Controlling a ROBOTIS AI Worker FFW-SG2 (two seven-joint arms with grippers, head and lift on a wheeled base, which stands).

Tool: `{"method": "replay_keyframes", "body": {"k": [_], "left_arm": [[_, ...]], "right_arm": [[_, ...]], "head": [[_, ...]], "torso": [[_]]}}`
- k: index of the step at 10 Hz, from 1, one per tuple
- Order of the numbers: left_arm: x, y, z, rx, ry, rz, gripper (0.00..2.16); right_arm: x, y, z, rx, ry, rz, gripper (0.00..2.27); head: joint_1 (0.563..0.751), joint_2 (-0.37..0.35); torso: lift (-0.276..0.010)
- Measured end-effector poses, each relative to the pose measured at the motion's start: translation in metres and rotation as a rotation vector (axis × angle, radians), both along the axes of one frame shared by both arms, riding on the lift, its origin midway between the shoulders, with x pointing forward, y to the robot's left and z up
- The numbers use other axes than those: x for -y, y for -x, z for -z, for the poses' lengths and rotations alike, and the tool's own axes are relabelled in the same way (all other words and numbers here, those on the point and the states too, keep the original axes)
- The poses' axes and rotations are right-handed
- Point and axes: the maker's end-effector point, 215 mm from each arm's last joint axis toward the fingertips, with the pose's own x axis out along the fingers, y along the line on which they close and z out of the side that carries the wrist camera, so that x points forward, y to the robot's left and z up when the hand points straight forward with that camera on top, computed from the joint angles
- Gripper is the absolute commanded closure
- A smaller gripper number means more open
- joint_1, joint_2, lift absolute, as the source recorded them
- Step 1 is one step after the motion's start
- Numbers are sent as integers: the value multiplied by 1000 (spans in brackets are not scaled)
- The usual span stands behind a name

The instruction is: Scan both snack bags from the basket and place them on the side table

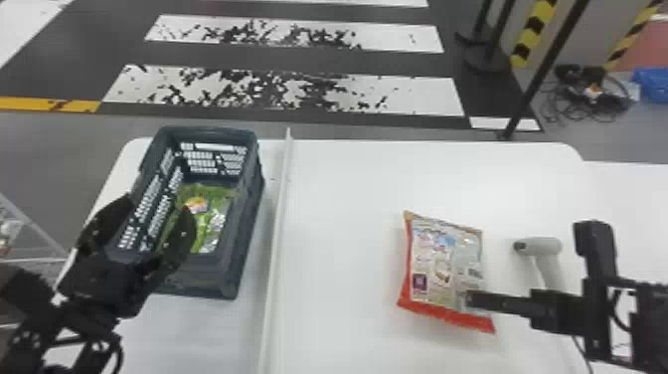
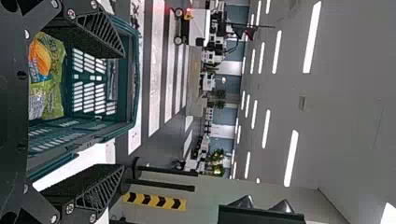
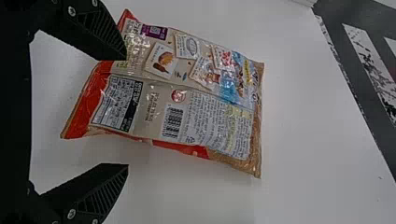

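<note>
A: Arm pose?

B: Left arm in from bottom-left corner, left gripper (image 1: 158, 204) angled forward over basket's (image 1: 242, 241) near end. Fingers spread, released. Right arm in from right edge, roughly level. Right gripper (image 1: 468, 300) at red-edged bag's (image 1: 442, 263) near right corner, fingers also apart, released. Contact with film: can't tell.

A: Bags?

B: Red-edged one flat on white table (image 1: 348, 199): pillow shape, glossy creased film, barcode up. Green bag (image 1: 204, 221) inside basket, shiny crinkled film. Basket: dark rigid plastic, slotted walls, rounded corners.

A: Farther out?

B: Scanner (image 1: 544, 246) just beside red-edged bag: smooth, pale grey, pistol-shaped. Beyond table, dark floor (image 1: 278, 57), white stripes, speckled black.
</note>
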Motion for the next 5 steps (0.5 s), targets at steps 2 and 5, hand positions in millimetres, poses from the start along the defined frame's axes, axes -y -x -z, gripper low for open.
{"method": "replay_keyframes", "body": {"k": [2, 5], "left_arm": [[0, 0, 0, -1, 0, 0, 167], [0, 0, 0, -1, 0, 0, 167]], "right_arm": [[-11, 0, 9, -25, -28, -18, 147], [-23, 2, 21, -73, -70, -29, 1048]], "head": [[695, 13], [695, 31]], "torso": [[-74], [-74]]}}
